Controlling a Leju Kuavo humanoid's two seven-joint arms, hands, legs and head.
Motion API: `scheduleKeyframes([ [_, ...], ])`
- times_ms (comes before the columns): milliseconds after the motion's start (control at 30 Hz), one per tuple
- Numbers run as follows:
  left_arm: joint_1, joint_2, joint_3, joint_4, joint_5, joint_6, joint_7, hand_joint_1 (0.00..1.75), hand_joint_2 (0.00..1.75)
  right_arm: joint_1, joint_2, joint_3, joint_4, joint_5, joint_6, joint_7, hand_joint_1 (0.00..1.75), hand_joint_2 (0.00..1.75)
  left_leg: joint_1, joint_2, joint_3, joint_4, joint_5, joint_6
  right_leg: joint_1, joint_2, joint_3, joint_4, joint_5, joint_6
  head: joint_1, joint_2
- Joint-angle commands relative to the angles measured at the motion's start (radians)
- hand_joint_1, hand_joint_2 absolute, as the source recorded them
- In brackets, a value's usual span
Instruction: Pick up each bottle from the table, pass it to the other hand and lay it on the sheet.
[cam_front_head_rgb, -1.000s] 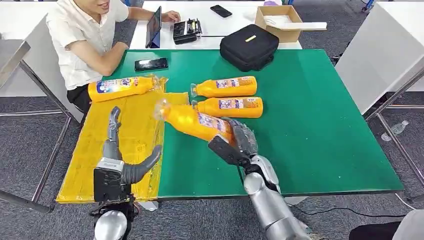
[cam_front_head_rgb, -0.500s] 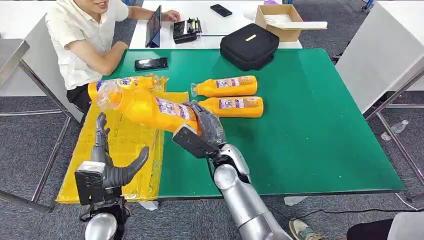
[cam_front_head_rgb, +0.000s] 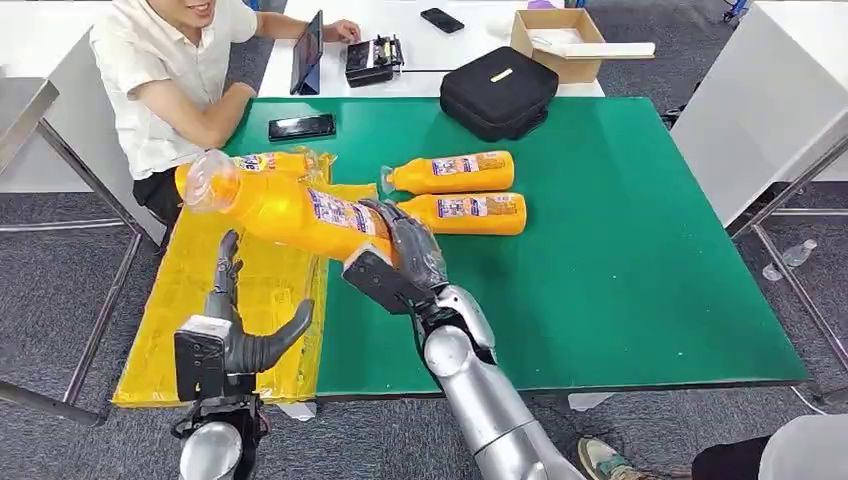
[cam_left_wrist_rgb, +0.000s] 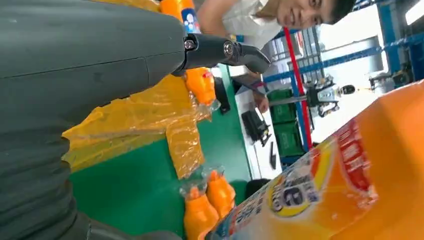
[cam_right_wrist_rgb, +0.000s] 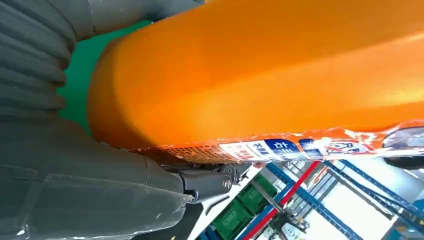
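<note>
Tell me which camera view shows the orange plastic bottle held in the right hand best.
The head view: the orange plastic bottle appears whole, clear cap to base, gripped by the right hand above the yellow sheet. The right wrist view shows a close stretch of its body; the left wrist view shows part of its labelled side.

Bottles across sheet and tabletop

One bottle (cam_front_head_rgb: 245, 172) lies on the sheet (cam_front_head_rgb: 250, 290) at left; two bottles (cam_front_head_rgb: 455, 173) (cam_front_head_rgb: 465, 213) lie side by side on the tabletop (cam_front_head_rgb: 620, 250), right of it.
</note>
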Motion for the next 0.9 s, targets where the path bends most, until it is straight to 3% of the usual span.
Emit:
scheduleKeyframes([
  [33,-0.102,-0.027,-0.09,0.165,0.003,-0.006,0.005,0.0,1.75,0.059,-0.087,-0.031,-0.103,-0.023,-0.017,-0.001,1.75,1.75,0.001,-0.003,0.004,0.0,-0.001,0.001,0.002,-0.005,0.006,-0.001,-0.002,-0.004,0.0,0.0],
  [200,-0.186,-0.027,-0.214,0.306,0.029,0.05,0.017,0.0,1.75,0.192,-0.154,-0.127,-0.256,-0.064,-0.006,-0.024,1.75,1.75,0.001,-0.014,0.002,-0.001,0.002,0.001,0.001,-0.016,0.006,-0.003,-0.003,-0.002,-0.001,0.0],
  [367,-0.177,-0.027,-0.226,0.314,0.032,0.037,0.022,0.0,1.75,0.196,-0.148,-0.154,-0.253,-0.067,-0.005,-0.026,1.75,1.75,-0.001,-0.005,-0.001,0.0,0.0,0.001,0.0,-0.006,0.001,-0.001,-0.001,-0.002,0.0,0.0],
  [767,-0.172,-0.027,-0.262,0.314,0.085,0.021,0.007,0.0,1.75,0.238,-0.146,-0.162,-0.24,-0.055,0.009,-0.042,1.75,1.75,-0.001,-0.003,0.0,0.0,-0.001,0.001,0.0,-0.004,0.002,-0.001,-0.001,-0.002,-0.001,0.0],
  [900,-0.168,-0.027,-0.252,0.318,0.202,-0.073,0.024,0.0,1.75,0.222,-0.147,-0.164,-0.207,-0.049,0.005,-0.055,1.75,1.75,-0.001,-0.003,0.0,0.001,-0.001,0.001,0.0,-0.004,0.001,-0.001,-0.001,-0.002,-0.001,0.0],
])
